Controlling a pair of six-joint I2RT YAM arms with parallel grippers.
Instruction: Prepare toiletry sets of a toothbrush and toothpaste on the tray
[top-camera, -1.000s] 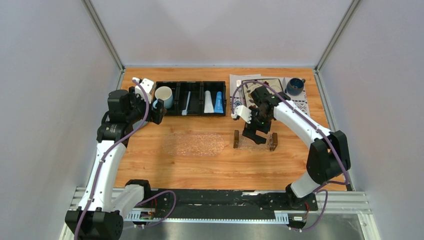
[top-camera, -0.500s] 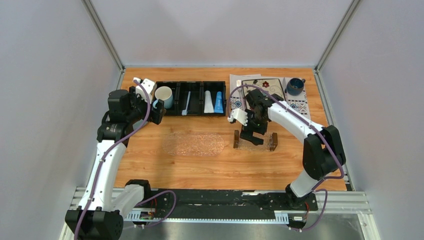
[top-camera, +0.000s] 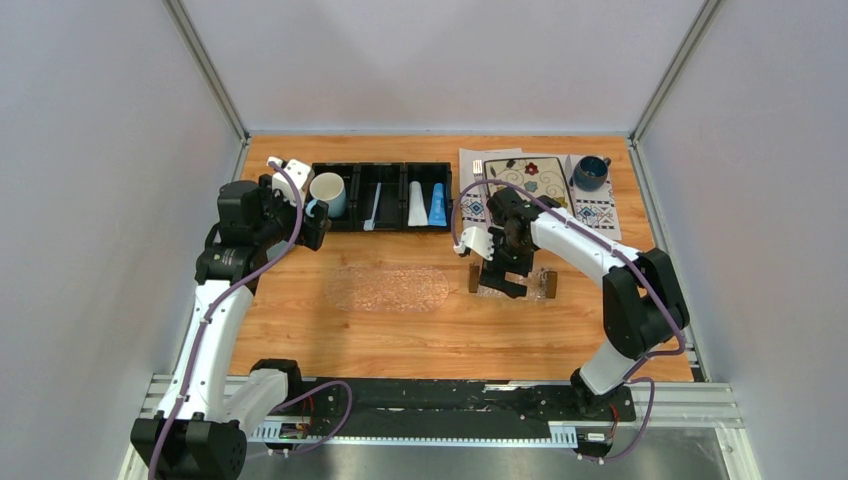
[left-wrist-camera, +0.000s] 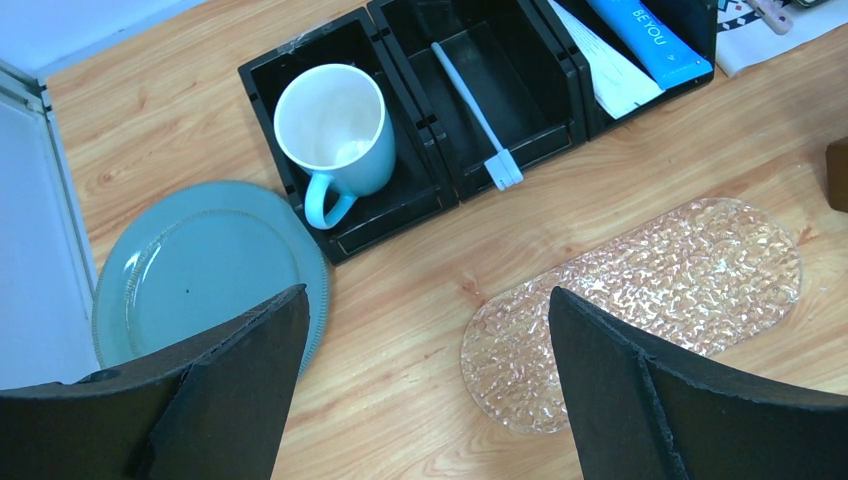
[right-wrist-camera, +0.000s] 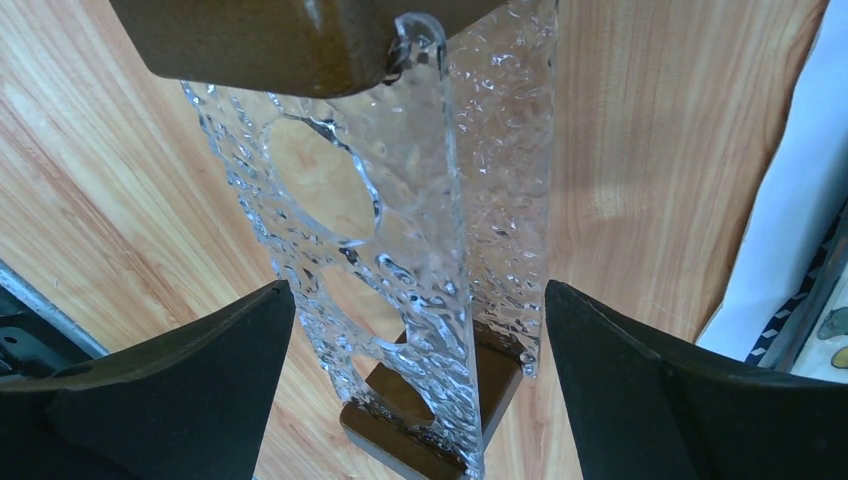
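Note:
The tray (top-camera: 548, 285), clear and textured with a brown bar at each end, lies right of centre. My right gripper (top-camera: 508, 278) is open and low over it. In the right wrist view the fingers straddle the tray's clear wall (right-wrist-camera: 480, 150), with the gripper (right-wrist-camera: 417, 290) around it, not closed. The toothbrush (top-camera: 375, 207) lies in the middle compartment of the black organizer (top-camera: 380, 228); it also shows in the left wrist view (left-wrist-camera: 475, 100). A white tube (top-camera: 417, 205) and a blue toothpaste (top-camera: 438, 205) lie in the right compartment. My left gripper (top-camera: 310, 225) is open and empty (left-wrist-camera: 425, 295), near the mug.
A pale mug (left-wrist-camera: 335, 135) stands in the organizer's left compartment. A teal plate (left-wrist-camera: 200, 280) lies left of it. An oval clear textured plate (top-camera: 388, 288) lies mid-table. A floral plate (top-camera: 528, 175) and a blue cup (top-camera: 590, 172) sit at the back right.
My right gripper has moved down onto the tray, its fingers now astride the clear wall. The left arm has not moved.

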